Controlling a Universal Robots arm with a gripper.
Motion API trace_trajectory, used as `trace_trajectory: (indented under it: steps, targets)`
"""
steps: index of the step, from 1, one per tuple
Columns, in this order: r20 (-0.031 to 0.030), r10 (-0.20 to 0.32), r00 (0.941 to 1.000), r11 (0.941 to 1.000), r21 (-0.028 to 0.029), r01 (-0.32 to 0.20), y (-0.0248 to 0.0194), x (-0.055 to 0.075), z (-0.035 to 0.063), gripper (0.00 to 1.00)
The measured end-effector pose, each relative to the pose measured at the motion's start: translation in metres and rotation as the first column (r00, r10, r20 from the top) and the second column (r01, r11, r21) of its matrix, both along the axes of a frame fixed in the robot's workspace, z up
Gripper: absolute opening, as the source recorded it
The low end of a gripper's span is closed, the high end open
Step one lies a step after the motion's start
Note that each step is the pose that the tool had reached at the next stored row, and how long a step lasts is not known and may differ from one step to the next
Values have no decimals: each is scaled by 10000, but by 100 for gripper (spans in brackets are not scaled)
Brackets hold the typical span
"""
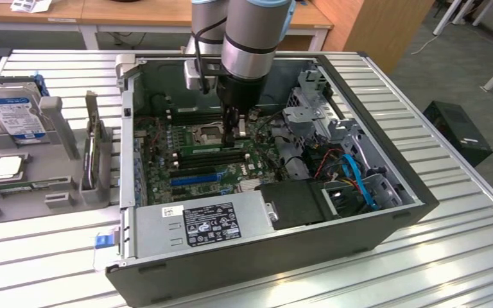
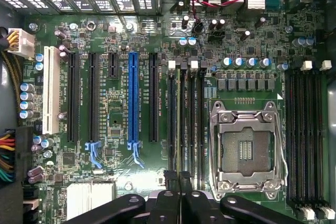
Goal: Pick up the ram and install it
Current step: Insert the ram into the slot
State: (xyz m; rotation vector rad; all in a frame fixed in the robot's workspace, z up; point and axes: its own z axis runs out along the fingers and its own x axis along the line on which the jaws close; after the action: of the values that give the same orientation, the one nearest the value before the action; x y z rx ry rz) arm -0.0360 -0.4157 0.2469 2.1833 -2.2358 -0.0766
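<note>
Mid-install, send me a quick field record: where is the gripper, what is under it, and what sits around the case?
gripper: inside the open computer case, above the motherboard
below it: black memory slots beside the CPU socket
held item: cannot tell
CPU socket: empty
outside case: grey fixture on the exterior view's left, hard drive standing in it
table: slatted metal

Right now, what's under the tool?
Memory slots beside the empty CPU socket, with the ram standing in one. The tool covers the slot ends nearest it, so seating there can't be checked.
</note>
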Motion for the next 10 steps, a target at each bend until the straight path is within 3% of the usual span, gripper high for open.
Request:
trace_trajectory:
  steps: [10]
  targets:
    - [1,0,10000,10000,2,0,0,-22,-5,12]
